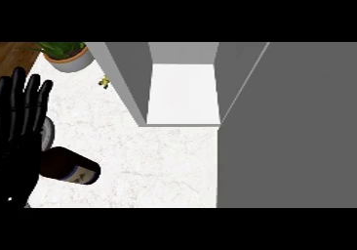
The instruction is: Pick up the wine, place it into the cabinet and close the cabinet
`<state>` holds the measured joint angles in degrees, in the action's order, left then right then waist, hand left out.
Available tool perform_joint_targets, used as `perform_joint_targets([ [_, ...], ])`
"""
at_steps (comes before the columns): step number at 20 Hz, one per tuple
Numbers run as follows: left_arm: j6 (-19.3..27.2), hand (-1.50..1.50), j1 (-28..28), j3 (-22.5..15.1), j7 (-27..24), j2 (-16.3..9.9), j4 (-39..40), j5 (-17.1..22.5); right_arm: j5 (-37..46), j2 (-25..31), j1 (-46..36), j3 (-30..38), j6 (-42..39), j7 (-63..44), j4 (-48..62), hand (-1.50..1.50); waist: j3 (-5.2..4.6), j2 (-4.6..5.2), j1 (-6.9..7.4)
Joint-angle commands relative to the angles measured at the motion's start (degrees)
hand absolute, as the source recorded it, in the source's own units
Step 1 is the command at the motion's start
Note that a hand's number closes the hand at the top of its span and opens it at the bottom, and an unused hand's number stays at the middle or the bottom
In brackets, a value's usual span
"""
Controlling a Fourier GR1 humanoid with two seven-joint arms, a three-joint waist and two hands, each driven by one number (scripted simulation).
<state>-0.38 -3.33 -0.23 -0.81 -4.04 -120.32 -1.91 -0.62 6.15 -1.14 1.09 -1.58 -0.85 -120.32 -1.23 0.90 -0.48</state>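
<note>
Black and shiny, the left hand stands at the left edge with its fingers straight, spread a little and pointing up. Just beside its lower part lies the wine, a dark brown round bottle with a blue and white label, partly hidden by the hand. It rests on the white marble counter. Farther back sits a leafy plant in a grey pot, near a small yellow thing. The grey cabinet is open, white inside, its big flat door at the right.
</note>
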Motion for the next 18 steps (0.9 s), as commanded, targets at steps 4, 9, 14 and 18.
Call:
perform_joint_targets([
  [4, -19.2, -1.50, -0.6, -0.1, -0.5, -7.5, 1.3, 20.7, 1.5, -0.9, 2.5, -1.0, 0.9, -0.4, -3.0, -1.50, 1.06, -0.87, -0.29],
  [9, -31.3, -1.50, 3.9, -3.1, 6.9, -13.0, 5.2, 38.2, -6.5, -2.5, 4.9, -6.8, -3.5, -6.8, -5.0, -1.50, 0.99, -0.76, -0.36],
  [14, -36.7, -1.50, 5.2, 6.0, 13.2, -25.4, 4.6, 59.7, -7.9, -2.5, 10.4, -9.8, -2.8, -12.6, -15.2, -1.50, 1.14, -1.41, -0.11],
  [18, -41.6, -1.50, 8.0, 13.6, 15.4, -35.4, 7.2, 73.3, -6.3, -2.4, 15.7, -14.3, -2.0, -17.3, -23.5, -1.50, 1.18, -1.41, 0.39],
])
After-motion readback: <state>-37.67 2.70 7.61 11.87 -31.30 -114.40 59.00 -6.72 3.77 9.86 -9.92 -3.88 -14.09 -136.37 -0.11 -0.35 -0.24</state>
